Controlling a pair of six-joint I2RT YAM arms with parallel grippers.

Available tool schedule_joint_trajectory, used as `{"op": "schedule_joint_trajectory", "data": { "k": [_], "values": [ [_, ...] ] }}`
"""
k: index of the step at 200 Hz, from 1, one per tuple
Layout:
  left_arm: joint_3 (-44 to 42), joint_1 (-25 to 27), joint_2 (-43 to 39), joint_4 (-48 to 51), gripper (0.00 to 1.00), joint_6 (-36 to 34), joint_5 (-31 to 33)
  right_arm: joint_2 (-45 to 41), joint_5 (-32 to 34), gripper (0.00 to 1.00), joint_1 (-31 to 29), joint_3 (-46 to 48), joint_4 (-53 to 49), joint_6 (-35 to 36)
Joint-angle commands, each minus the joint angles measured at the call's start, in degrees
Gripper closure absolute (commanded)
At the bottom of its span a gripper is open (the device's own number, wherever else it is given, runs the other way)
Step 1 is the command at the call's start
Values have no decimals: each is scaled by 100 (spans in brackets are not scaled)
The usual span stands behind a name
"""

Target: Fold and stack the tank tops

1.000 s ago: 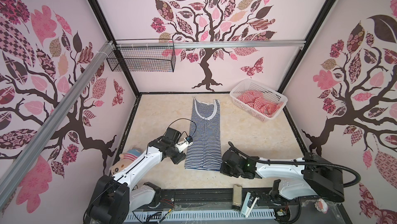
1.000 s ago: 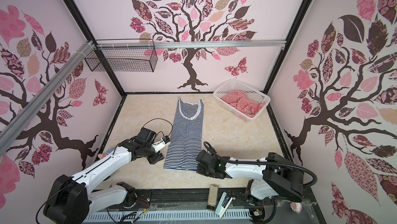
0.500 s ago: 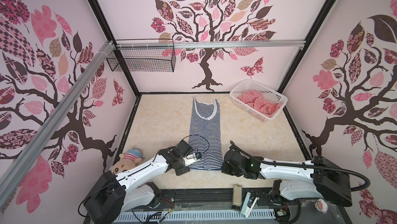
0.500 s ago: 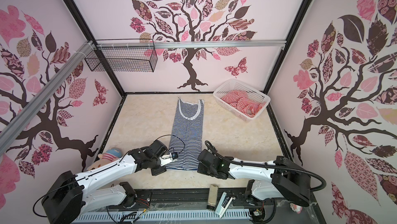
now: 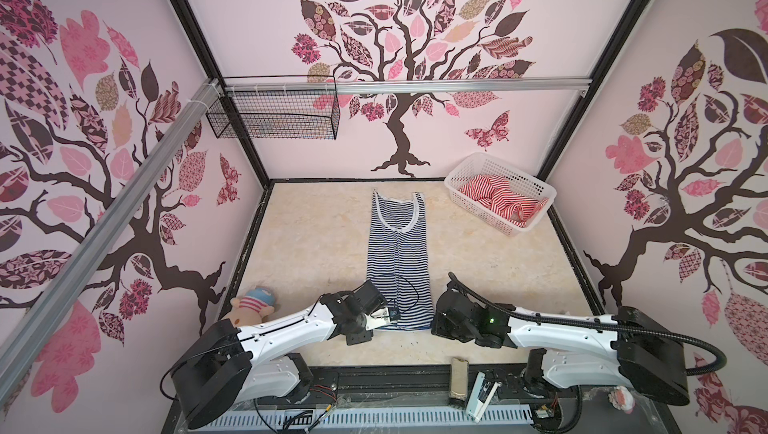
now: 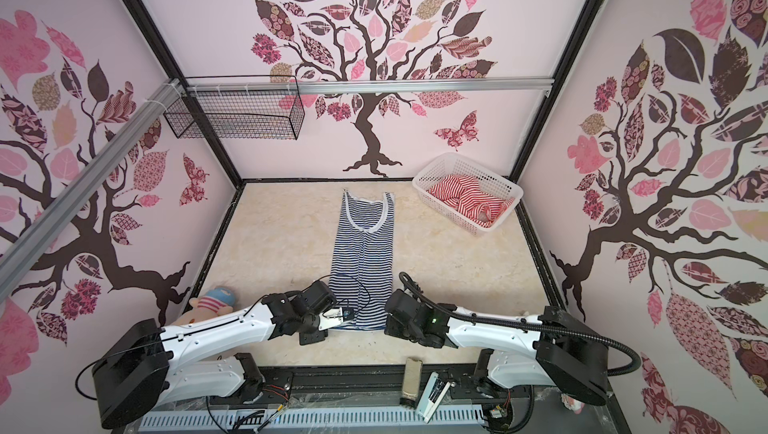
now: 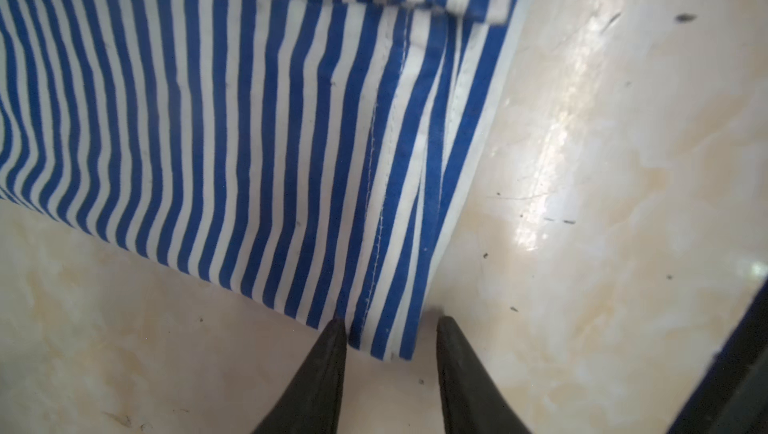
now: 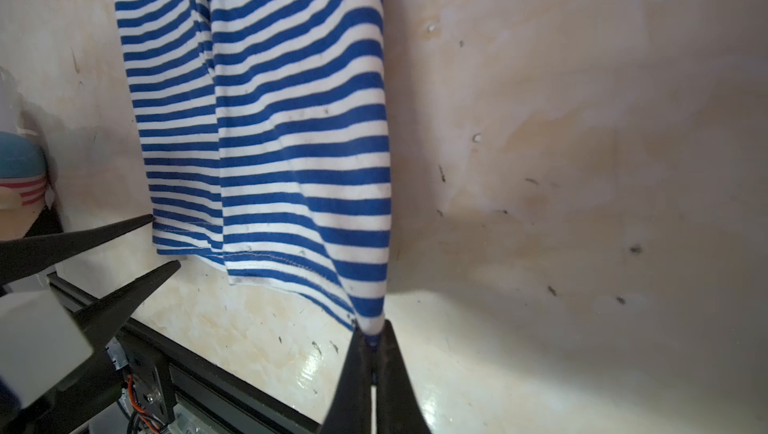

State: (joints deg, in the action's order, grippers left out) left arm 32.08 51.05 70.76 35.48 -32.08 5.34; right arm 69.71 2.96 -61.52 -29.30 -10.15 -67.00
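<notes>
Just beside the white basket (image 5: 482, 214), between it and the plush doll (image 5: 249, 307), the navy-striped tank top (image 5: 399, 244) is lying flat on the pale table (image 5: 311, 236). It is lying as a narrow strip with a lengthwise fold line down its middle. Its long axis is running from the table's near edge toward the back wall. Its trimmed straps are pointing at that wall, about level with the basket, and its hem is lying at the end far from the basket.

Two tank tops are showing in all. The red-striped tank top (image 5: 494, 199) is sitting crumpled inside the basket, so its direction cannot be told. Two baskets, one doll and two grippers are also showing.

At the hem corner on the basket's side, the right gripper (image 8: 372, 330) is pinching the navy fabric tight, lifting it into a small peak. At the hem corner farther from the basket, the left gripper (image 7: 388, 321) is standing narrowly parted, with the corner lying between its tips, unclamped.
</notes>
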Motion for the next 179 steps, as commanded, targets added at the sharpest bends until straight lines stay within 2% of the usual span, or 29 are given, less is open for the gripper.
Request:
{"op": "schedule_joint_trajectory", "data": {
  "k": [1,9,26,61,85,107,137,179],
  "values": [
    [-37,20,93,-94,74,-97,64,-206,185,100,-2,-94,-284,49],
    [-37,23,137,-94,78,-97,48,-237,204,100,4,-85,-302,47],
    [-24,20,263,-116,78,-102,-13,-309,208,100,35,-67,-341,47],
    [53,28,504,-130,69,-41,-194,-403,218,100,103,-45,-352,60],
    [82,41,582,-181,68,-43,-261,-400,213,100,139,-41,-318,82],
    [149,42,694,-144,78,-62,-360,-380,212,100,171,-50,-295,108],
    [346,79,697,137,100,-53,-662,-437,258,100,217,-89,-412,202],
    [1038,125,143,1048,100,237,-1749,-1074,766,100,218,-432,-1591,475]
  ]
}}
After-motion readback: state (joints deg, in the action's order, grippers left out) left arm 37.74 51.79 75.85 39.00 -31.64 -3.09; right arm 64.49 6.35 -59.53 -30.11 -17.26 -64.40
